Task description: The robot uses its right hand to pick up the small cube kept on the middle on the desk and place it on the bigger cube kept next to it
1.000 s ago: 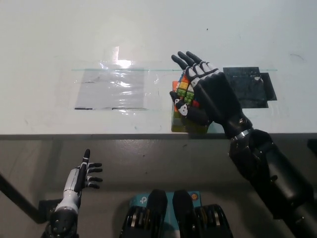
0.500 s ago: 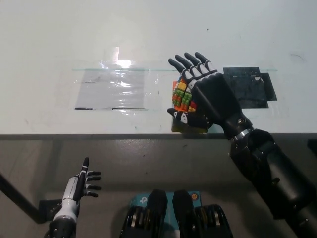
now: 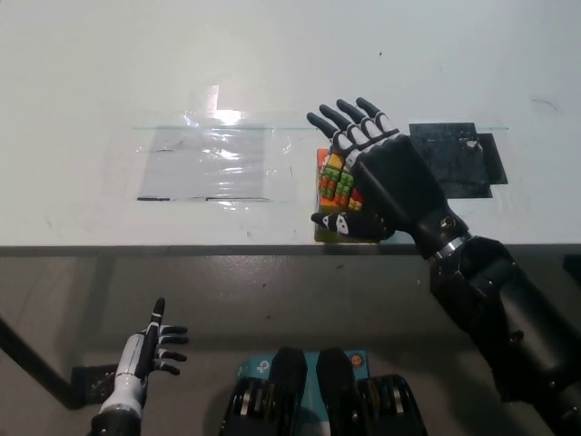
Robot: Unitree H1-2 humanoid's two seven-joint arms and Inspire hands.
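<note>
The small multicoloured cube (image 3: 334, 180) sits on top of the bigger cube (image 3: 325, 236), of which a yellow-green strip shows near the table's front edge and an orange part along the small cube's left side. My black right hand (image 3: 390, 182) lies against the small cube's right side, its fingers stretched out and spread past the cube and its thumb low across the front. It looks open, not clasping the cube. My white left hand (image 3: 145, 350) rests below the table at the lower left, open with its fingers apart.
A clear plastic sheet (image 3: 209, 163) is taped to the white table (image 3: 109, 73) left of the cubes. A black patch (image 3: 458, 159) lies to the right of my hand. The table's front edge (image 3: 182, 245) runs just below the cubes.
My right hand's fingers are still spread out, and the thumb has dropped lower. The left hand has sunk slightly.
</note>
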